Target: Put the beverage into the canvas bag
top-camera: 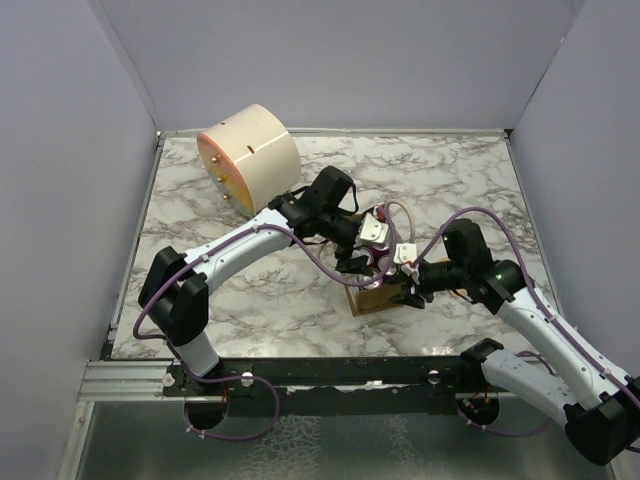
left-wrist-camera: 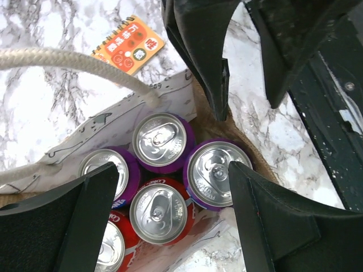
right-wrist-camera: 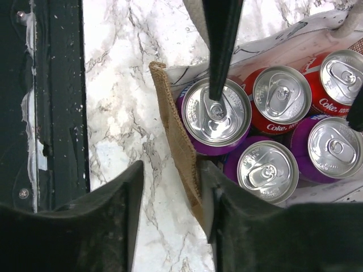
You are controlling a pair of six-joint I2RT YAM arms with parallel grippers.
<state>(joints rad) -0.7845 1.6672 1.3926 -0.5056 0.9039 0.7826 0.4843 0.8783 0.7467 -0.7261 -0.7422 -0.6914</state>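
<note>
- Canvas bag [top-camera: 375, 298] stands on the marble table [top-camera: 223, 321], between the two arms.
- Five beverage cans [right-wrist-camera: 266, 170] sit upright inside it, packed close.
- Left gripper [left-wrist-camera: 173, 170]: fingers spread wide above the cans, holding nothing.
- Right gripper [right-wrist-camera: 170, 170]: jaws apart, straddling the bag's end wall.

I'm driving this from afar, and it reads as a robotics lab test cell, not a home or a shop. Plain grey panels [top-camera: 60, 150] box in the marble-patterned tabletop [top-camera: 450, 170] on three sides, well away from my left claw [top-camera: 368, 255] and right claw [top-camera: 403, 280]. Behind both claws, at the near edge, a black rail [top-camera: 330, 370] carries the arm bases, and purple cables [top-camera: 300, 250] loop along the arms. The only goods are staged props: a cream cylinder [top-camera: 250, 155] far beyond the left claw, a small orange notebook, and a canvas bag [top-camera: 375, 300] of soda cans [left-wrist-camera: 161, 139] right beneath both claws.
</note>
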